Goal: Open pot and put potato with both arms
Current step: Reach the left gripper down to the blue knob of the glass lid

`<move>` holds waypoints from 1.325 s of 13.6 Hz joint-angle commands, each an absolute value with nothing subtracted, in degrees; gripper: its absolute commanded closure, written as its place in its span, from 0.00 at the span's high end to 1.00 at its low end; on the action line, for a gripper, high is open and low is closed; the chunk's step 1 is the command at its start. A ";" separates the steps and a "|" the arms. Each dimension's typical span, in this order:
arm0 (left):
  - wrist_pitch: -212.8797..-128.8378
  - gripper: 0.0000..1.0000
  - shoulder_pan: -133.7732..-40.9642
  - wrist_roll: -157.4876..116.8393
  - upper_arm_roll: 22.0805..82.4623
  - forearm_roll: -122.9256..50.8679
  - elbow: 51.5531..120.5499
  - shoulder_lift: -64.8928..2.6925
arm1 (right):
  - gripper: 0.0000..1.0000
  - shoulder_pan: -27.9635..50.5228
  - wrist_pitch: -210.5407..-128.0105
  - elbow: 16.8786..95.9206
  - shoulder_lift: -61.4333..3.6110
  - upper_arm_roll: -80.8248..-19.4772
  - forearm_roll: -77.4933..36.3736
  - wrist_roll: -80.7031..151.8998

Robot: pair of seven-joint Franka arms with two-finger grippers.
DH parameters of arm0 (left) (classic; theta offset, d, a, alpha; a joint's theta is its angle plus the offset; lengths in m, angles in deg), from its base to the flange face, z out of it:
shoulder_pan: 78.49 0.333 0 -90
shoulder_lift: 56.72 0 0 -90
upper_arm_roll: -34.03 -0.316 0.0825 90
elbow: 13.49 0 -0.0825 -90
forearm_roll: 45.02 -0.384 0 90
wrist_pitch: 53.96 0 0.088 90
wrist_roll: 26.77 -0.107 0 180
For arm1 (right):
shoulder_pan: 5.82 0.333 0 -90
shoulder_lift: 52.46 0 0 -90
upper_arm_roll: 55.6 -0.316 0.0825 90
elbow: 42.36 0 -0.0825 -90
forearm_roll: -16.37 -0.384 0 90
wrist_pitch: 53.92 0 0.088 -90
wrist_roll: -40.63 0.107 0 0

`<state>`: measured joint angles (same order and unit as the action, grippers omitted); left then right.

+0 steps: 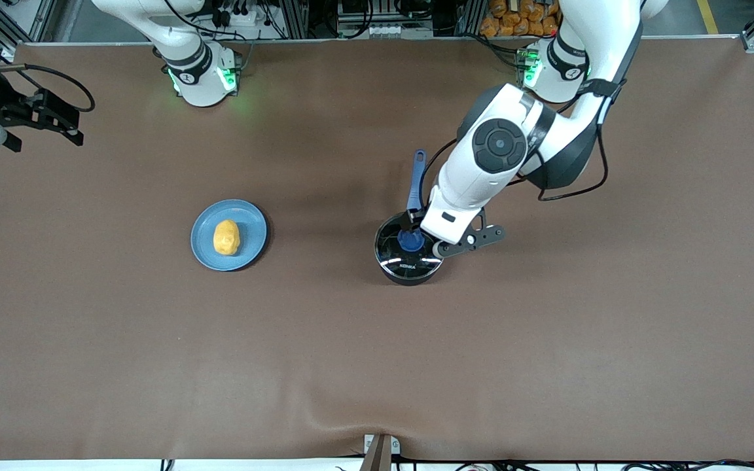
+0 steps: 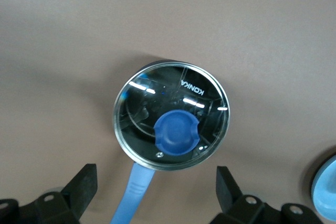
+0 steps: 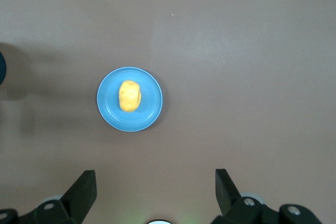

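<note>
1. The left gripper (image 2: 155, 192) hangs over the pot, jaws spread wide and holding nothing.
2. The right gripper (image 3: 155, 195) waits high above the table, jaws also parted and bare.
3. One small round black saucepan (image 1: 408, 250) with a long blue handle (image 1: 415, 180) stands on the brown table (image 1: 377, 366), covered by one glass lid (image 2: 172, 115) with a blue knob (image 2: 177, 132), printed "KONKA".
4. One oval yellow-orange potato (image 1: 226, 237) lies on one flat blue plate (image 1: 249, 226), toward the right arm's end.

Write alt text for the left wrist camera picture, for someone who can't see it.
A small black pot with a glass lid and a round blue knob sits closed on a brown table, seen from straight above. The left gripper hangs open over it, its two black fingers either side of the pot's blue handle.
</note>
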<state>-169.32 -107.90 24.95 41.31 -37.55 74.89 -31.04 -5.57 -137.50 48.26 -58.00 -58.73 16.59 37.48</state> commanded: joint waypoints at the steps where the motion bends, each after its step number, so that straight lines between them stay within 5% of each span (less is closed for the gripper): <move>1: -171.46 1.00 -110.31 29.02 40.45 -40.79 71.68 -26.76 | 1.00 -6.35 -137.06 48.26 -58.26 -59.20 16.46 37.29; 18: -177.80 1.00 -113.21 37.12 40.19 -47.48 69.75 -17.52 | 1.00 -6.43 -136.98 48.26 -58.18 -59.12 16.46 37.29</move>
